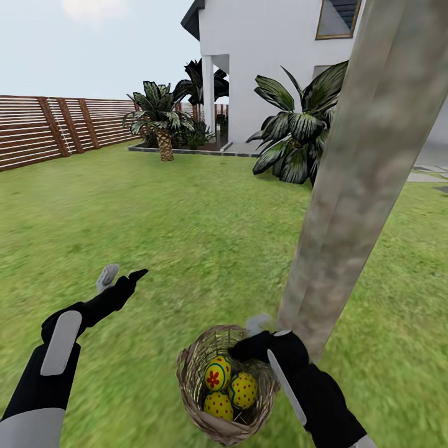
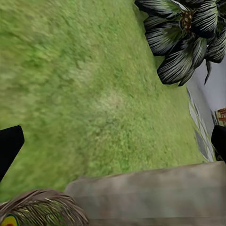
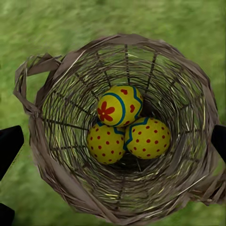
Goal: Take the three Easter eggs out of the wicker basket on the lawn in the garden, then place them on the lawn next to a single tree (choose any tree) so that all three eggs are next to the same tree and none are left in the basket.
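Green lawn (image 1: 186, 224) runs back to a brown slatted fence (image 1: 56, 127), a white house (image 1: 267, 56) and broad-leaved palms (image 1: 298, 134) in the head view. Just beyond the right gripper (image 1: 256, 325) rises the tree (image 1: 354, 180), its thick mottled grey-brown trunk leaning up out of frame. That gripper hangs over the far rim of the wicker basket (image 1: 193, 398), which stands on the grass at the foot of the trunk; how wide its fingers stand cannot be told from this angle. Below and just short of it, inside the basket, lie the three Easter eggs (image 1: 231, 387), yellow with red marks, bunched together. The left gripper (image 1: 122, 275) is held well off to the side over bare grass, its fingers parted and nothing between them.

From the left wrist, the dark fingertips (image 2: 8, 146) show at both edges of the picture, spread wide apart with only lawn (image 2: 94, 94) ahead of them. Nearer the gripper lie the trunk (image 2: 150, 193) and a piece of basket rim (image 2: 42, 202); a dark-leaved palm (image 2: 188, 37) stands far ahead.

From the right wrist, the basket (image 3: 47, 160) sits straight ahead of the gripper, mouth facing it, loop handle (image 3: 33, 70) at the rim. All three eggs (image 3: 127, 127) touch one another on its floor, one with a red flower resting on two dotted ones. The dark fingertips (image 3: 9, 146) stand wide apart at either edge, outside the rim, gripping nothing
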Controlling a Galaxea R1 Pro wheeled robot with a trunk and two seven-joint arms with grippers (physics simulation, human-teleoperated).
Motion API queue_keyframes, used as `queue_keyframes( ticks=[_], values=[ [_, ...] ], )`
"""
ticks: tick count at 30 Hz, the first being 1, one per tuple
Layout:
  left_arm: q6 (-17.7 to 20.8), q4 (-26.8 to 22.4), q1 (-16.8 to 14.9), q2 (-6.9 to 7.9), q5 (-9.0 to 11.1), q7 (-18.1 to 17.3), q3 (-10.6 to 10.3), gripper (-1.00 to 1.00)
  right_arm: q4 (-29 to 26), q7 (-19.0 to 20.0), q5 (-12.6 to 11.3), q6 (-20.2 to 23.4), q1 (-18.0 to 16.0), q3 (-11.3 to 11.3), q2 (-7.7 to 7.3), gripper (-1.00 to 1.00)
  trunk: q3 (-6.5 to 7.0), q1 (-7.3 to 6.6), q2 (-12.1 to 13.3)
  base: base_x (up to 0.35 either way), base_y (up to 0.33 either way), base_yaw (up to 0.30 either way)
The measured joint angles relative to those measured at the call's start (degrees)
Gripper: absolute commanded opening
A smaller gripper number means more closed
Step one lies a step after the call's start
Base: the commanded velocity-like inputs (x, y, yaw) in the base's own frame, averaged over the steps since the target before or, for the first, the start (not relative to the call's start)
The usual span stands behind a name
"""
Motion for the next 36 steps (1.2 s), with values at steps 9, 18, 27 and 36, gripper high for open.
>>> queue_keyframes(
  ticks=[9,18,27,36],
  values=[
    [-0.1,0.3,0.0,-0.03,-0.2,0.0,-0.2,1.0,10.6,0.0,0.1,-0.1,-8.1,3.1,2.7,1.0,0.0,0.0,0.0,0.0,0.0,0.0],
    [-0.1,0.3,0.0,-0.12,-0.3,0.0,-0.3,1.0,27.8,0.0,-0.3,-0.9,-16.1,3.4,3.32,1.0,0.0,0.0,0.0,0.0,0.0,0.0],
    [-0.2,-0.1,0.0,-0.12,-0.1,-1.0,-0.5,1.0,43.8,0.0,-0.4,-8.7,-21.8,3.2,4.7,1.0,0.0,0.0,0.0,0.0,0.0,0.0],
    [-0.2,-0.1,0.0,-0.17,0.0,-1.9,-0.6,1.0,44.6,0.4,-0.3,-9.4,-22.0,3.3,4.91,1.0,0.0,0.0,0.0,0.0,0.0,0.0]
  ],
)
